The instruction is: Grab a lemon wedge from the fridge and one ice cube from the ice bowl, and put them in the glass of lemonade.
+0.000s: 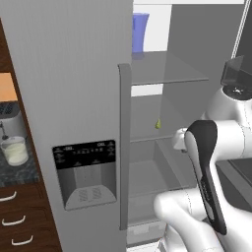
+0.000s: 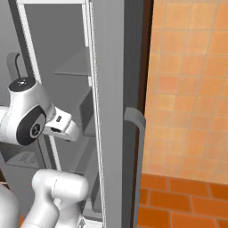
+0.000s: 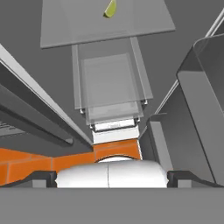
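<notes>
The fridge (image 1: 74, 88) stands with its dispenser door shut and its right compartment open. On a glass shelf inside lies the lemon wedge (image 1: 158, 124), small and yellow-green, also at the top of the hand view (image 3: 110, 8). My gripper (image 3: 112, 178) is open and holds nothing. Its dark fingertips (image 3: 41, 177) stand far apart, and it looks down the shelves, well short of the wedge. The glass of lemonade (image 1: 15, 150) sits on the dark counter at far left. The ice bowl is out of view.
A blue cup (image 1: 140, 32) stands on the top shelf. Clear drawers (image 3: 109, 87) sit below the wedge's shelf. The open right door (image 2: 113, 111), with door bins (image 3: 197, 109), flanks my arm. A toaster (image 1: 10, 115) stands behind the glass. Orange tiles cover the floor (image 2: 178, 200).
</notes>
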